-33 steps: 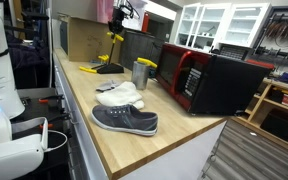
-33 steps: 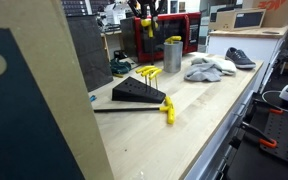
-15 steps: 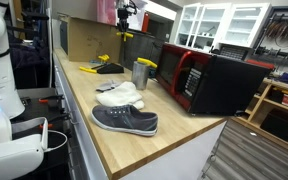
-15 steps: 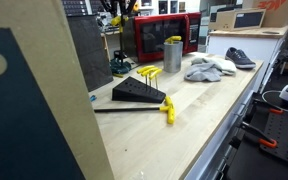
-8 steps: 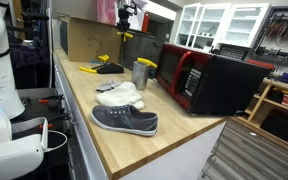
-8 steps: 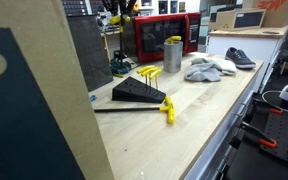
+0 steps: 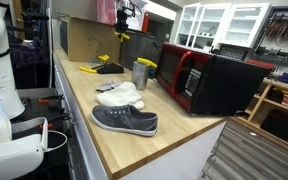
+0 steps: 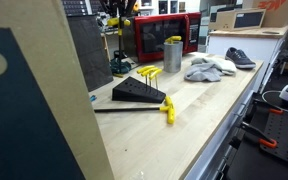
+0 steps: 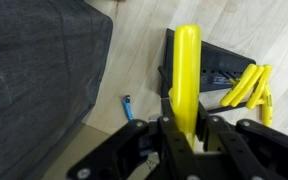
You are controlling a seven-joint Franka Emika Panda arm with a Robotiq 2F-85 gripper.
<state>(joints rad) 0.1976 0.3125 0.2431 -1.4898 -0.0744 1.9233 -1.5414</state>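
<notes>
My gripper (image 9: 187, 130) is shut on a yellow handle (image 9: 187, 75), which sticks out straight ahead between the jaws in the wrist view. In both exterior views the gripper (image 7: 124, 16) (image 8: 116, 10) hangs high over the back of the wooden counter, with the yellow tool (image 7: 121, 34) (image 8: 114, 24) dangling beneath it. Below it lies a black wedge-shaped holder (image 9: 212, 66) (image 8: 136, 90) with more yellow handles (image 9: 246, 86) (image 8: 149, 72) resting on it.
On the counter (image 7: 104, 145) stand a metal cup (image 7: 140, 73), a white cloth (image 7: 119, 95), a grey shoe (image 7: 124, 120) and a red-and-black microwave (image 7: 209, 80). A yellow-tipped black rod (image 8: 169, 108) lies near the wedge. A small blue item (image 9: 128, 107) lies beside a dark mesh panel (image 9: 34, 80).
The gripper has held the yellow tool up off the counter since the earliest frames. Over the last second it has moved sideways.
</notes>
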